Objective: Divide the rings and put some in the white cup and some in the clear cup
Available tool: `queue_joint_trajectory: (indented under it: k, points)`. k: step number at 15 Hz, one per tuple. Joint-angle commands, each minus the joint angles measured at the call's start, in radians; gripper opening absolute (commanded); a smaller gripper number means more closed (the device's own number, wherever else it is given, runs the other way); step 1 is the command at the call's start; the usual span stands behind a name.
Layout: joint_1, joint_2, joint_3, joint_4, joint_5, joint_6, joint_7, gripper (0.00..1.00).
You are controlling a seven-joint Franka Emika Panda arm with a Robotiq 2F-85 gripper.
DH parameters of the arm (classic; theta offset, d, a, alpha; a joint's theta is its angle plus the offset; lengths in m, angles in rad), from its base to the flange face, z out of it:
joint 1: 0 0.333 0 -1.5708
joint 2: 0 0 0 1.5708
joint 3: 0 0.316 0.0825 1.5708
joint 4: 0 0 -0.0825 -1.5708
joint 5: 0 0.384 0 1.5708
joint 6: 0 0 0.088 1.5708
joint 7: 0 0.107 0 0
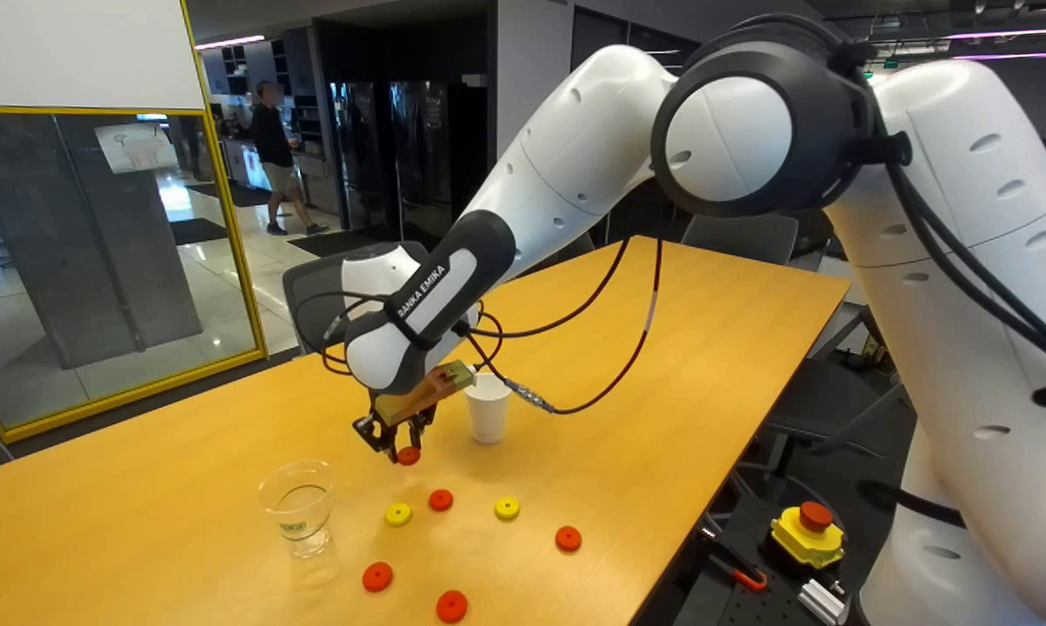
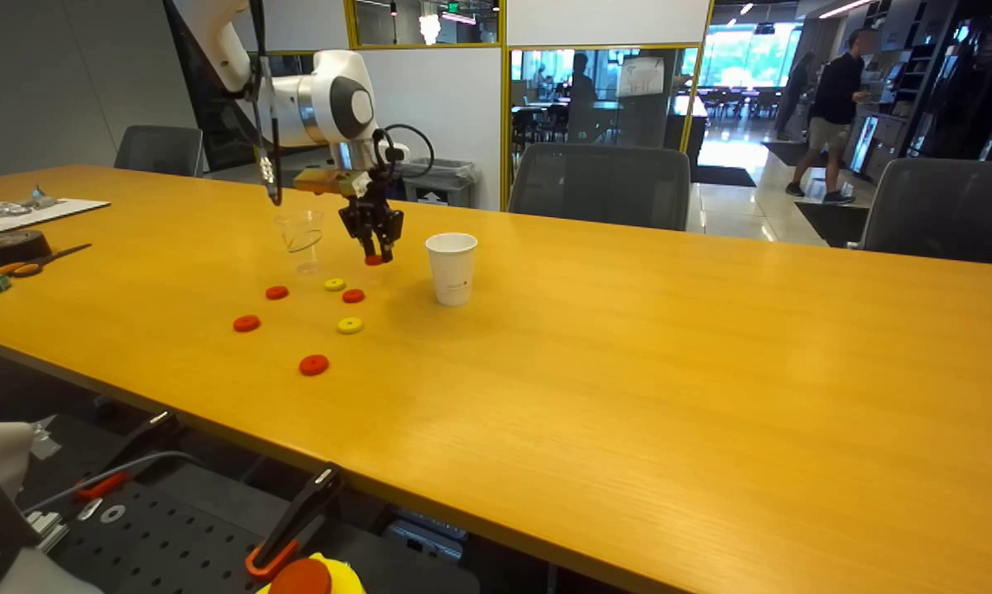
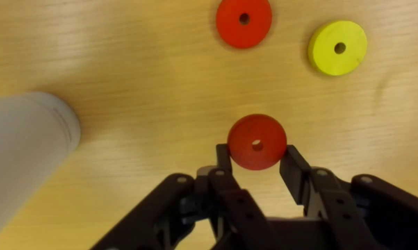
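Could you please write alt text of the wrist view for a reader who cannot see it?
The end effector holds a red ring. Toward the top, another red ring and a yellow ring lie on the wooden table; the white cup is cropped by the left edge.

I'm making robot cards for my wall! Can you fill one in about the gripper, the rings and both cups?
Gripper: shut on a red ring
Loose red rings: four, on the table
Yellow rings: two, also on the table
White cup: upright; the bottom inside is hidden
Clear cup: upright; no rings show inside
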Motion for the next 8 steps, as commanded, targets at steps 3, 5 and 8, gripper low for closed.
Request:
queue_joint_trajectory:
  k: [3, 5, 8]
  points:
    - [0.05, -0.173, 0.01, -0.013, -0.055, -0.05, 0.074, 0.2]
    - [0.058, -0.212, 0.04, -0.021, -0.041, -0.053, 0.081, 0.2]
    - [0.072, -0.235, 0.092, -0.023, -0.023, -0.044, 0.09, 0.2]
